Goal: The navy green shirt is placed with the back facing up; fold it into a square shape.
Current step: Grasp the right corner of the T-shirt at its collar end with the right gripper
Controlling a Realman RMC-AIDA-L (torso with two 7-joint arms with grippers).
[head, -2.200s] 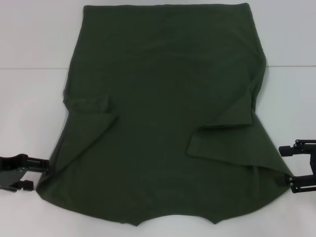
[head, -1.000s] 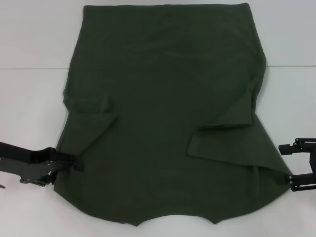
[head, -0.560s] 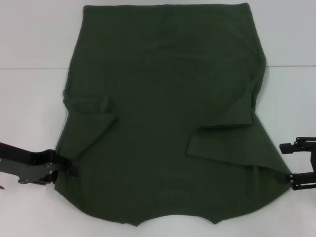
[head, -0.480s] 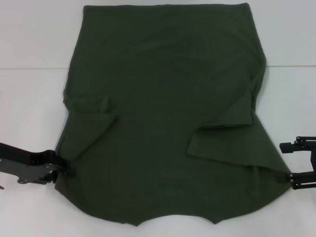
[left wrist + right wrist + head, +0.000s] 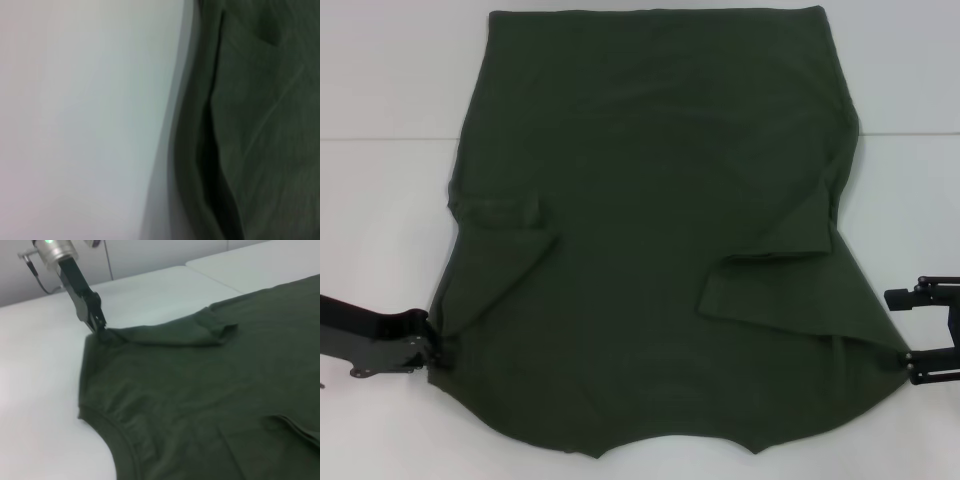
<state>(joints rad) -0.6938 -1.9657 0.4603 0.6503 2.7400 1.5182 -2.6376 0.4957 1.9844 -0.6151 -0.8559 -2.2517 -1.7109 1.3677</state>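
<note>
Shirt (image 5: 660,250) edge sits in the closing left gripper (image 5: 432,345); right gripper (image 5: 908,330) gapes empty, so pulling may bunch the fabric.

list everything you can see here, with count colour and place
large dark olive-green short-sleeved T-shirt: one, olive green, spread flat across the middle of the table, both sleeves folded inward, neckline at the near edge
white table: one, white, under the shirt
left gripper: one, black, at the shirt's left edge near the shoulder, closing on the fabric
right gripper: one, black, at the shirt's right edge, fingers apart, lower one touching the cloth
</note>
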